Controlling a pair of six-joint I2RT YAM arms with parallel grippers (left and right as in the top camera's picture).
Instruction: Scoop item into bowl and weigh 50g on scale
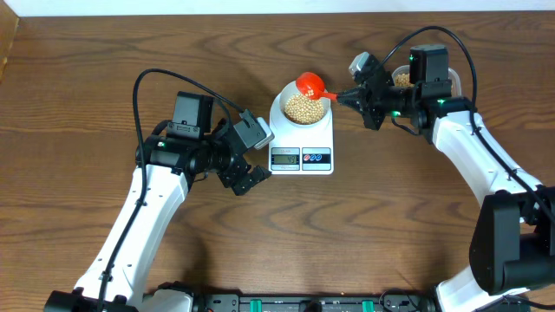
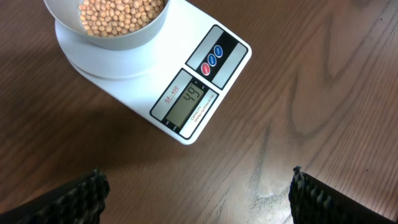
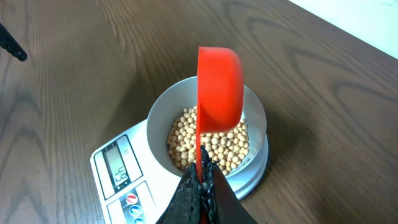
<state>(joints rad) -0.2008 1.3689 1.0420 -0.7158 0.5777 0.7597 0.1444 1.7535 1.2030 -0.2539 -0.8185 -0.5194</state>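
With the beans (image 2: pixel 121 15) in the bowl (image 2: pixel 65 25) on the scale (image 2: pixel 155 68) reading 49, the task looks nearly done: the right claw (image 3: pixel 202 186), clamped on the red scoop (image 3: pixel 219 87) tipped above the bowl, likely owes a few more, while the left claw (image 2: pixel 199 176) gapes wide and empty.

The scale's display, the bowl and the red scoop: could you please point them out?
scale's display (image 2: pixel 189 104), left wrist view, on the grey screen.
bowl (image 3: pixel 158 121), right wrist view, on its bare left wall.
red scoop (image 3: pixel 219 87), right wrist view, on its cup.
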